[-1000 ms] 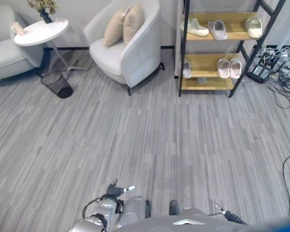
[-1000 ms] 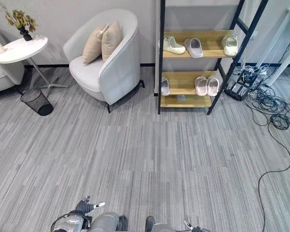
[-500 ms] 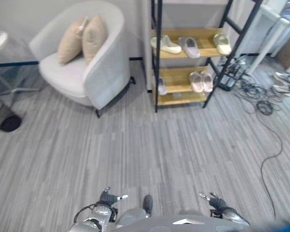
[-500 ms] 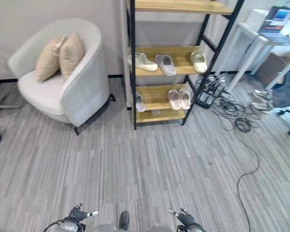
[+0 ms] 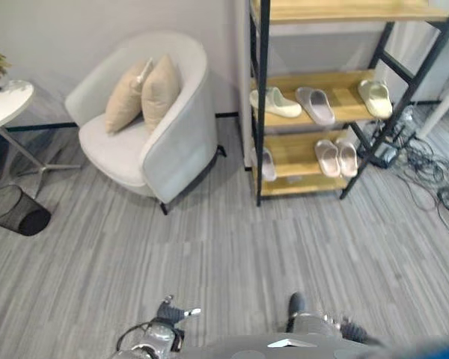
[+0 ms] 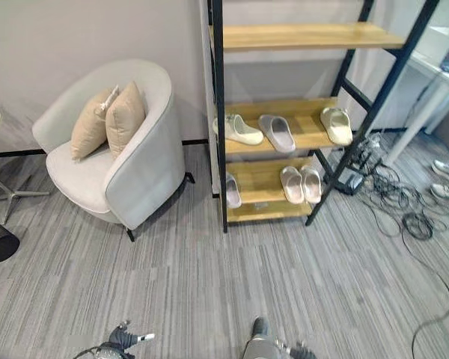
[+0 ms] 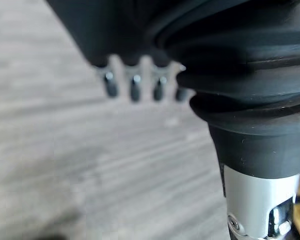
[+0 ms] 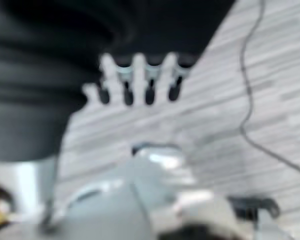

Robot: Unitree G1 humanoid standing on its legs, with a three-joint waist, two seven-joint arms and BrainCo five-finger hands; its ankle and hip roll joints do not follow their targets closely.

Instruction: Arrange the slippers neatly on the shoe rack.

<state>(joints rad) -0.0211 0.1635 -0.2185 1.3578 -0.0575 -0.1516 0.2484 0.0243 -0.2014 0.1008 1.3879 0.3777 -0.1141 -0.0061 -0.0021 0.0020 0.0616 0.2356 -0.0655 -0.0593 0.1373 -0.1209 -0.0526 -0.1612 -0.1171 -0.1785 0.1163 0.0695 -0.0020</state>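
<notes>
Grey striped floor (image 5: 209, 247) runs from the robot out to a black-framed shoe rack (image 5: 337, 101) with wooden shelves against the back wall, well apart from both hands.

Slippers are all on the rack. Middle shelf: a pale green slipper (image 5: 275, 102) lying crosswise at the left end, a grey slipper (image 5: 315, 105) angled beside it, another pale green slipper (image 5: 375, 98) at the right end, well apart from its mate. Lower shelf: a pink pair (image 5: 337, 157) side by side, toes to the wall, and a lone grey slipper (image 5: 268, 164) at the left edge by the post. So the green and grey pairs are split and skewed; only the pink pair looks tidy.

Left hand (image 7: 135, 82) hangs low with its fingers straight and loose, nothing in it, floor behind. Right hand (image 8: 140, 80) is the same: fingers spread and relaxed, empty.

Key relation: rack sits ahead and to the right of centre, so the right hand is the nearer one, though neither is within reach. My read: task barely started, robot needs to close in first. The crosswise green slipper has its long axis along the shelf, so it needs a turn as well as a shift to its mate.

White armchair (image 5: 157, 127) with two tan cushions (image 5: 142, 93) stands just left of the rack; loose cables (image 5: 434, 172) lie on the floor to the right, a snag risk on approach.
</notes>
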